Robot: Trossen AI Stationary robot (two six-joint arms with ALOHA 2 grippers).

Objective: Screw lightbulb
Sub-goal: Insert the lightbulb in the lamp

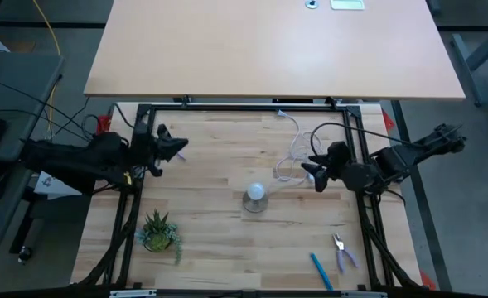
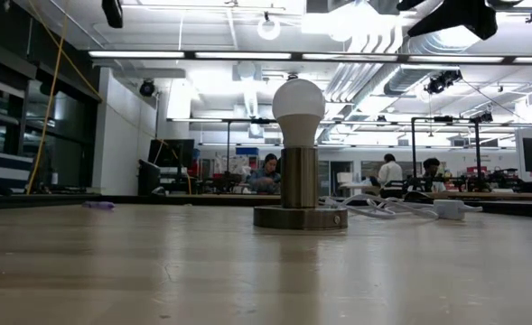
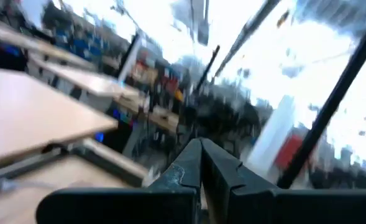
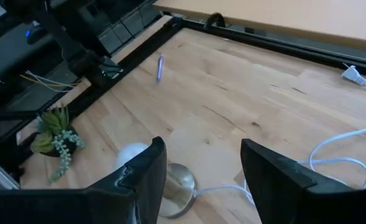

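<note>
High view: lightbulb (image 1: 258,192) seated upright in the socket (image 1: 255,203) at frame centre.
Right gripper (image 1: 312,173) hovers right of centre, apart from the bulb, fingers partly open with nothing between them. Left gripper (image 1: 177,146) waits at upper left, fingers pressed together and empty. Plant (image 1: 159,231) sits lower left; pliers (image 1: 342,251) lower right.

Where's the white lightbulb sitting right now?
In the high view the small white pear-shaped lightbulb stands upright in the grey metal round-based socket near the table's middle, between the small potted plant and the right pincer.
</note>
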